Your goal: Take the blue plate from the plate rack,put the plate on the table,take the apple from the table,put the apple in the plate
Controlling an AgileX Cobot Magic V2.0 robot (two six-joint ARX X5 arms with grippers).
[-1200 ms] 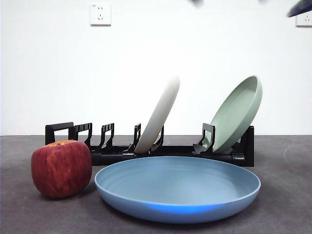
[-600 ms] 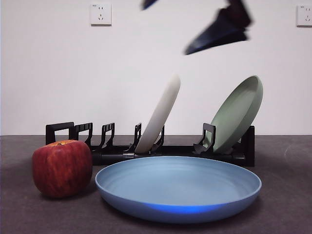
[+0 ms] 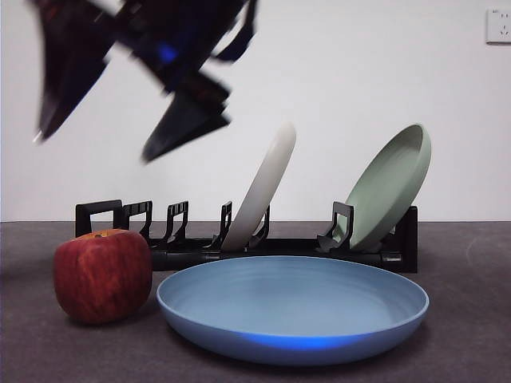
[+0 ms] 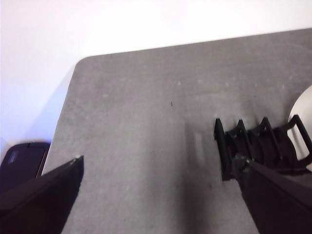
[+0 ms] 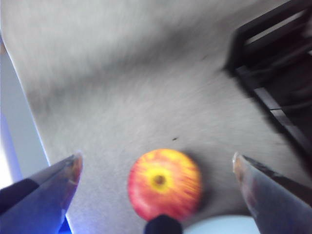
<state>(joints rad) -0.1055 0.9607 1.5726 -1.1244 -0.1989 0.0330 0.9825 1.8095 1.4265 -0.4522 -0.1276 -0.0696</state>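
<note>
The blue plate (image 3: 291, 307) lies flat on the table (image 3: 467, 339) in front of the plate rack (image 3: 112, 209). The apple (image 3: 102, 275) stands on the table just left of the plate. My right gripper (image 3: 94, 144) hangs blurred and open high above the apple. In the right wrist view the apple (image 5: 165, 183) lies below, between the open jaws of that gripper (image 5: 156, 158), with the rack (image 5: 278, 73) to one side. My left gripper (image 4: 158, 163) is open and empty above the table, near the rack's end (image 4: 253, 146).
A cream-white plate (image 3: 263, 187) and a pale green plate (image 3: 391, 183) lean in the rack behind the blue plate. The table's rounded corner and edge (image 4: 80, 66) show in the left wrist view. A wall stands behind the table.
The right gripper has swept from the upper right to the upper left in the front view and come lower, now above the apple. The plates, the rack and the apple have not moved.
</note>
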